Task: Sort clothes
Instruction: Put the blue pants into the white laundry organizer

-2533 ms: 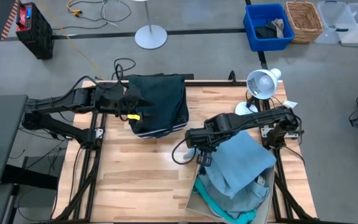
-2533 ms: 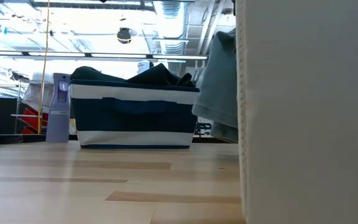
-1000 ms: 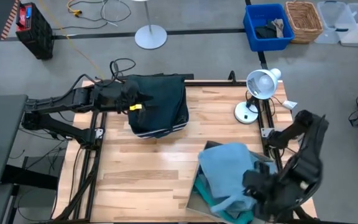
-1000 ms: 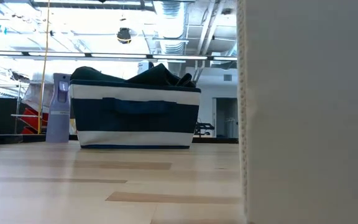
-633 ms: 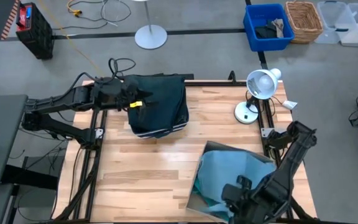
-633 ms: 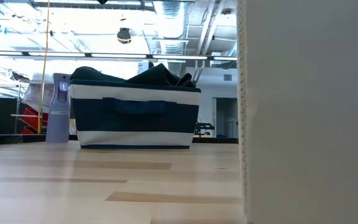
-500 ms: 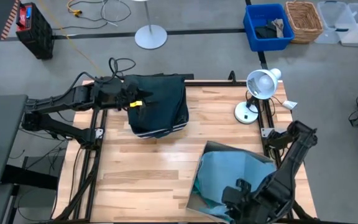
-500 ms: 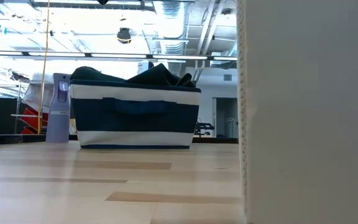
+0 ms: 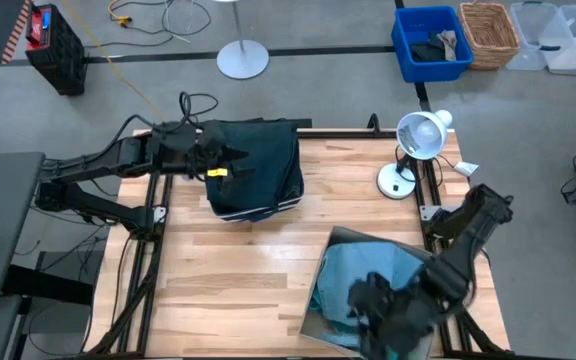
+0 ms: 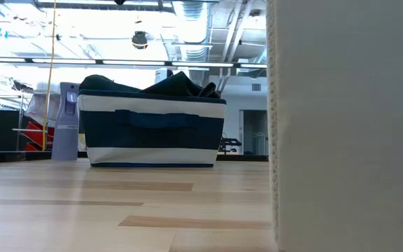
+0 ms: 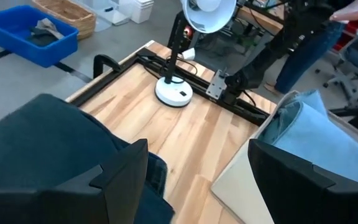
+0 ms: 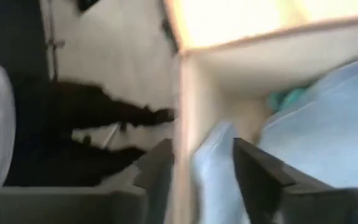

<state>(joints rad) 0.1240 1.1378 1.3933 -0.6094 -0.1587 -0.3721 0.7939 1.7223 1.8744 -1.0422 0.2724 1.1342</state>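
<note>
Right arm's jaws (image 9: 376, 298) now blurred above pale grey-blue garment (image 9: 368, 268).

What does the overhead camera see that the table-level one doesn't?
Only the overhead view shows both arms, the left claw at the dark fabric bin, the right claw over the pale blue garment, and the white desk lamp. Only the table-level view shows the ceiling lights. Both show the dark bin and the beige fabric box.

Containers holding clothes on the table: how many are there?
2: the dark teal bin at the table's far edge and the beige fabric box at its near right corner; garments inside partly hidden.
</note>
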